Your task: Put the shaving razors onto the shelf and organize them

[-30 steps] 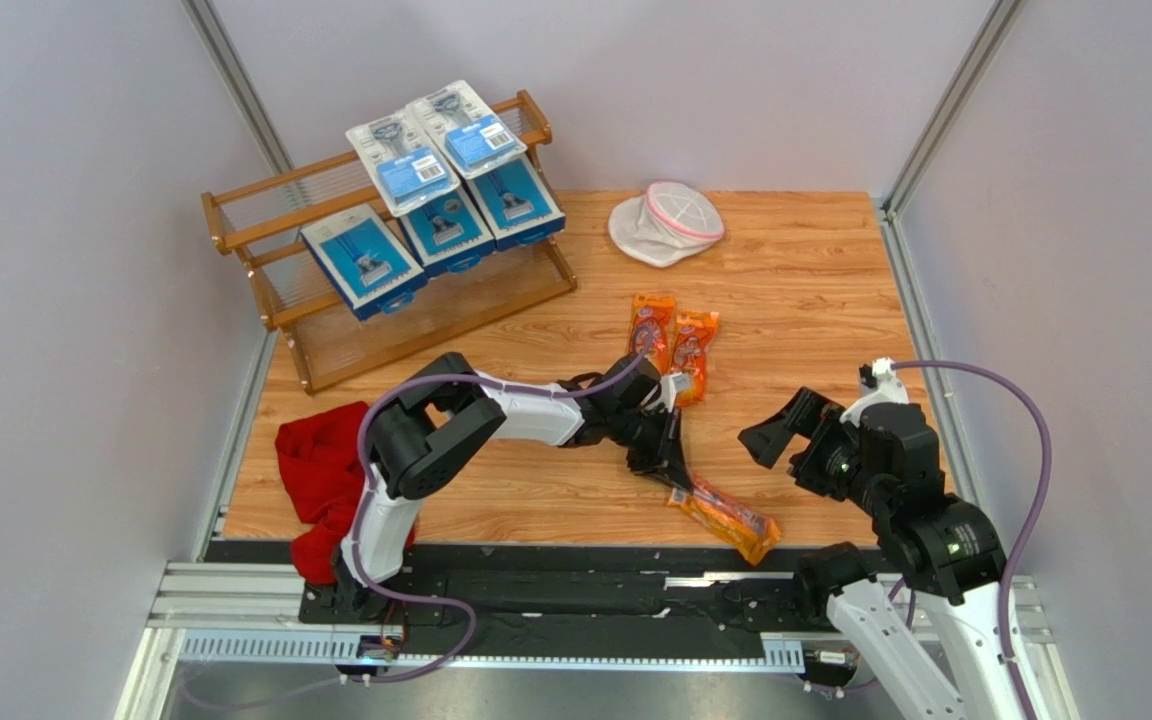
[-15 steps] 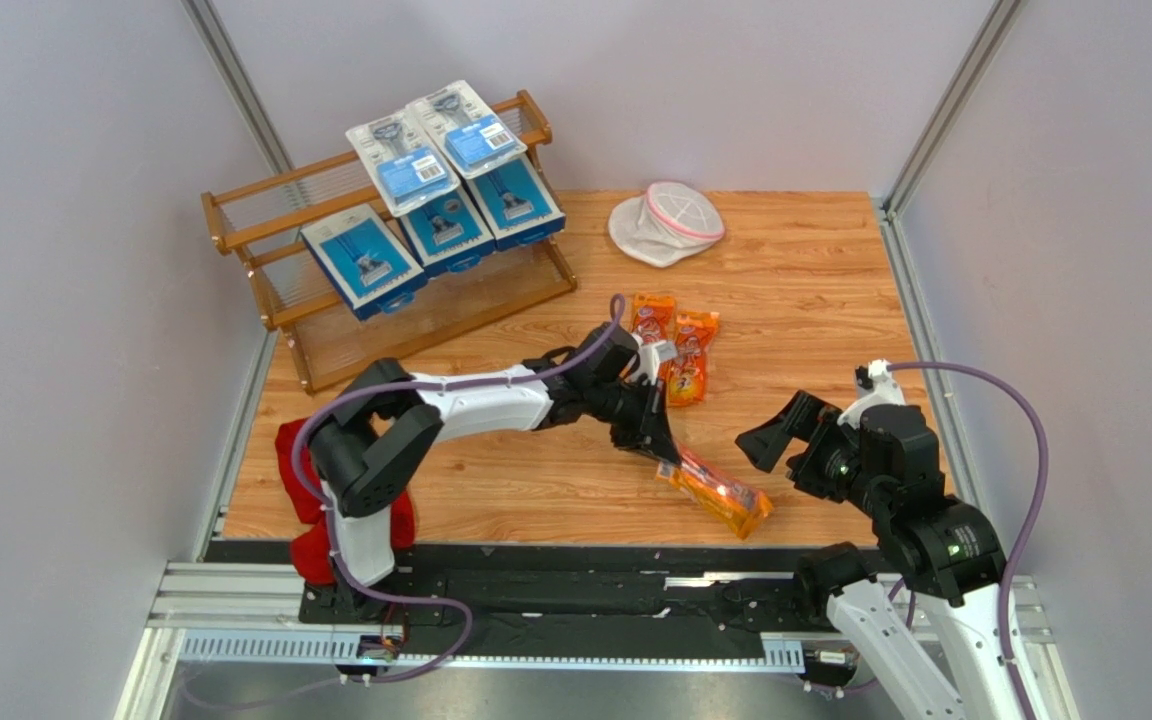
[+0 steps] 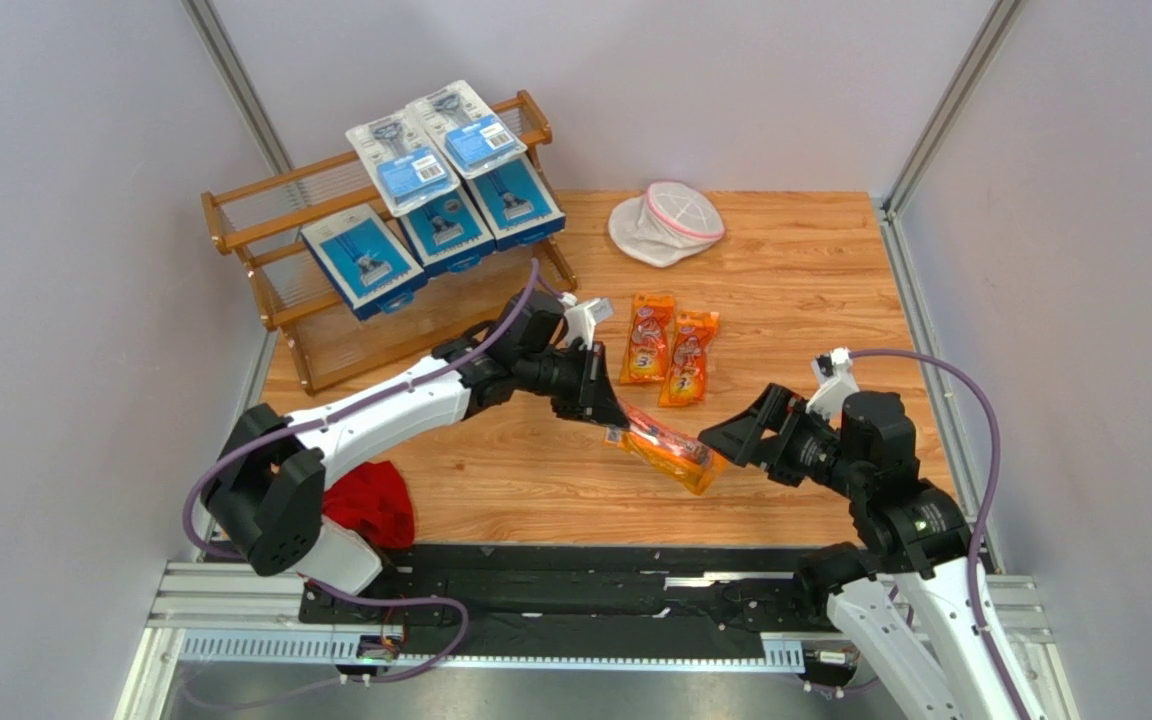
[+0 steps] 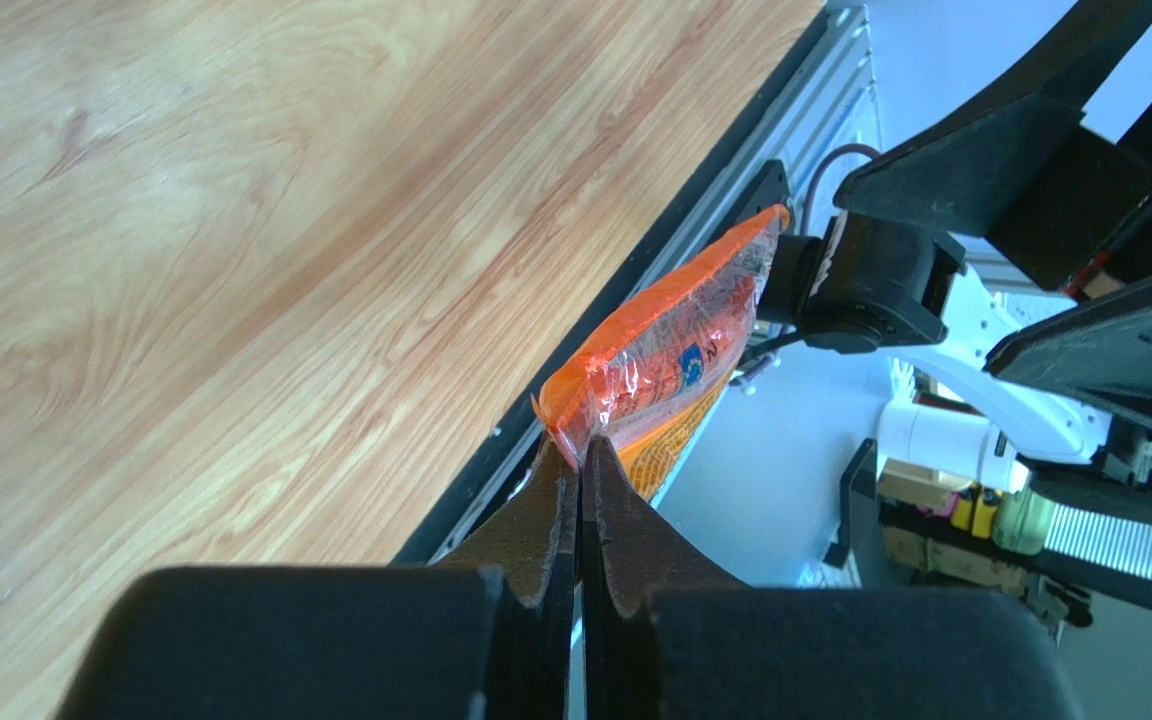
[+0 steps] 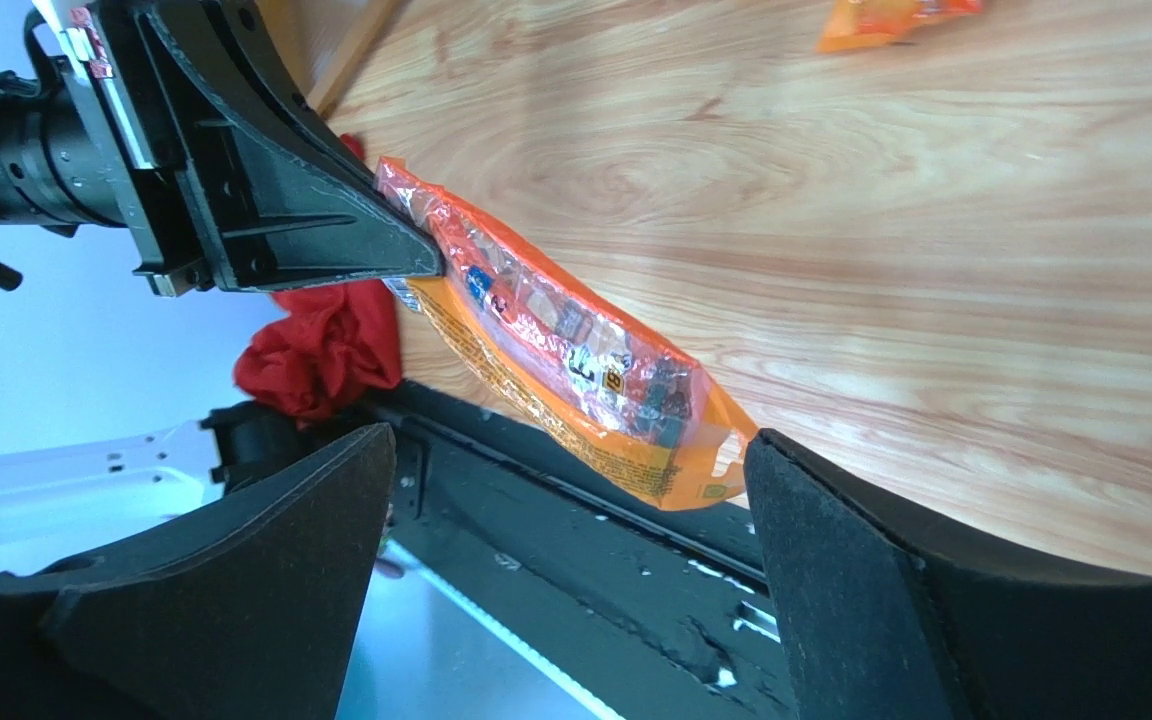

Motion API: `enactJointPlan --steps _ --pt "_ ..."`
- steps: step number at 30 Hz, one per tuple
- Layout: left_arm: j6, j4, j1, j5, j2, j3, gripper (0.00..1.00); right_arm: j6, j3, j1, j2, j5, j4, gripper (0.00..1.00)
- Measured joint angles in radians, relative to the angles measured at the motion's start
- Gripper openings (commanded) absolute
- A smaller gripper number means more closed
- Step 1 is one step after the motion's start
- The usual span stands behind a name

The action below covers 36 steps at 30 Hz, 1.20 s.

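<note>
Orange razor bag (image 3: 669, 452): pinching one end in shut left fingers (image 3: 599, 405), clear of the desk (image 3: 808, 285), front-right of the shelf (image 3: 279, 192); spreading right fingers (image 3: 732, 431) wide, empty, beside its free end. Next, probably needing a handover to the right fingers.

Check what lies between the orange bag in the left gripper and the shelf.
The left arm lies between the orange bag, pinched by the left gripper, and the shelf. Blue boxes and blister packs fill the shelf's right part; its left rails are bare.
</note>
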<state>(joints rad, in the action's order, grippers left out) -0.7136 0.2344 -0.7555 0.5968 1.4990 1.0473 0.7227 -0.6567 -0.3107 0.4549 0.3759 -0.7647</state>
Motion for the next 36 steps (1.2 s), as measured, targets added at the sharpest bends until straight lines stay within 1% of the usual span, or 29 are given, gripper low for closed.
enactJointPlan --steps 7,10,13,19,22,31,34,36 --pt "0.024 0.079 0.075 -0.004 -0.146 -0.065 0.0 0.024 0.003 -0.005 0.075 0.082 0.122 0.89" --pt "0.033 0.116 0.114 -0.004 -0.215 -0.092 0.0 0.052 0.018 -0.032 0.092 0.094 0.193 0.89" --pt "0.047 0.16 0.151 -0.004 -0.272 -0.104 0.0 0.08 0.039 -0.094 0.124 0.088 0.257 0.89" --pt "0.076 0.237 0.228 0.005 -0.363 -0.104 0.0 0.115 0.043 -0.283 0.245 0.02 0.358 0.89" --pt "0.091 0.272 0.26 0.019 -0.391 -0.104 0.0 0.125 0.042 -0.335 0.295 -0.002 0.389 0.88" --pt "0.119 0.334 0.294 0.072 -0.434 -0.104 0.0 0.146 0.022 -0.376 0.372 -0.027 0.51 0.86" --pt "0.118 0.334 0.297 0.092 -0.439 -0.104 0.0 0.153 0.022 -0.402 0.4 -0.027 0.556 0.83" --pt "0.118 0.334 0.299 0.103 -0.442 -0.104 0.0 0.156 0.022 -0.416 0.417 -0.026 0.578 0.78"
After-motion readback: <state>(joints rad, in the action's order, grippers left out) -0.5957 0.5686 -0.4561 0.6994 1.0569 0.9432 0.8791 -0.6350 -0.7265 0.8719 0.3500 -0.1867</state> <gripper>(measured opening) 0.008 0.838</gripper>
